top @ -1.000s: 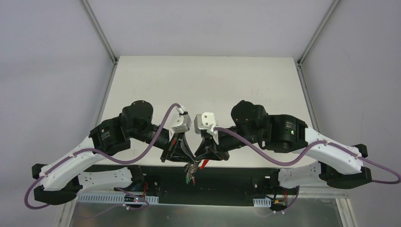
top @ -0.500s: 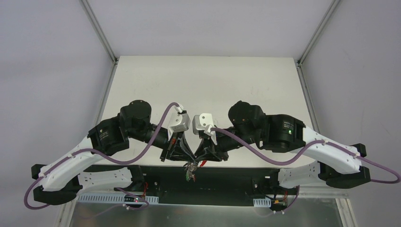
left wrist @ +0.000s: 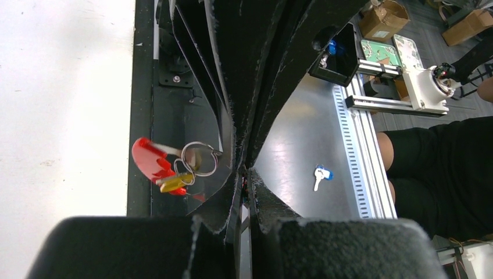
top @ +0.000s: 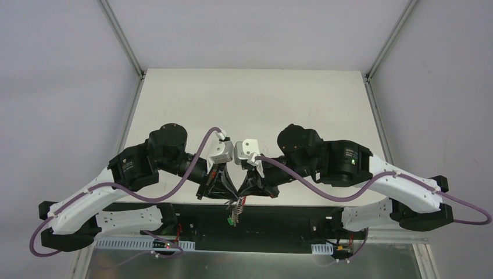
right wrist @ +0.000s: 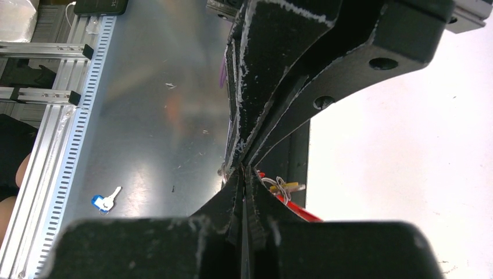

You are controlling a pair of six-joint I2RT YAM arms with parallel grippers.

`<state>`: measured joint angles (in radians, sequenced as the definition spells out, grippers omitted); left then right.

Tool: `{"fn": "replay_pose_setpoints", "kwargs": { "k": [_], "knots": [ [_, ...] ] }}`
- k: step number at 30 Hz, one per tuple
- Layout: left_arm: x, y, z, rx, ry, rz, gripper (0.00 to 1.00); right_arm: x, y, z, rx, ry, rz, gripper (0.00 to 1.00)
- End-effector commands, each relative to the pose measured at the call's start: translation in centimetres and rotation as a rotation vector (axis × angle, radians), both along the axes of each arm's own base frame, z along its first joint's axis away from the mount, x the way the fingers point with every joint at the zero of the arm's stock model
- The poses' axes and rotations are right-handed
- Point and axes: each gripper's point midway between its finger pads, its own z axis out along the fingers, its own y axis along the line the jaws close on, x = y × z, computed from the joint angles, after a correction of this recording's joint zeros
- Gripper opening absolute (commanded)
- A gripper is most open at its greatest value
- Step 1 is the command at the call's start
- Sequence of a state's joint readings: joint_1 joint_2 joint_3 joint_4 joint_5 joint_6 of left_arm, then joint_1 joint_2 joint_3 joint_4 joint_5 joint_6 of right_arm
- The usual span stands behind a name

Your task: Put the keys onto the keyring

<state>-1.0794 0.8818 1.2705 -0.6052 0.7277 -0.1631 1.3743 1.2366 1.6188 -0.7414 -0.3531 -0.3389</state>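
The right hand (right wrist: 241, 167) has closed. It meets the left hand (left wrist: 244, 174), also closed, tip to tip past the tabletop's (top: 250, 104) near edge. The keyring (top: 235, 208) and keys (left wrist: 174, 183) dangle just under the tips; which hand pinches them is unclear. A blue-tagged key (left wrist: 320, 174) lies well below on a metal plate (left wrist: 302, 145).

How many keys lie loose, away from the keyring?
1: a blue-tagged key on the grey metal sheet beside the table. Much of both wrist views is blocked, so more may be hidden.
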Motion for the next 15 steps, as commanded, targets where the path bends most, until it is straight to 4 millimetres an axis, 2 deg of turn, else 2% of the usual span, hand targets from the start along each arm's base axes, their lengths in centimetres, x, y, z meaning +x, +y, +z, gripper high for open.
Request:
{"fn": "replay_pose_setpoints", "kwargs": {
  "k": [1, 3, 7, 15],
  "knots": [
    [0.4, 0.1, 2.8, -0.096, -0.079, 0.02, 0.0, -0.2, 0.3, 2.9, 0.116, 0.008, -0.014, 0.0],
    [0.4, 0.5, 3.0, -0.11, -0.096, 0.028, 0.11, 0.0, 0.1, 3.6, 0.165, 0.015, -0.037, 0.0],
    [0.1, 1.4, 4.0, -0.156, -0.129, 0.037, 0.28, 0.3, -0.2, 4.5, 0.235, 0.031, -0.083, 0.0],
    [0.5, 1.8, 4.8, -0.235, -0.173, 0.082, 0.48, 0.5, -0.9, 6.3, 0.359, 0.042, -0.149, 0.0]
  ]
}}
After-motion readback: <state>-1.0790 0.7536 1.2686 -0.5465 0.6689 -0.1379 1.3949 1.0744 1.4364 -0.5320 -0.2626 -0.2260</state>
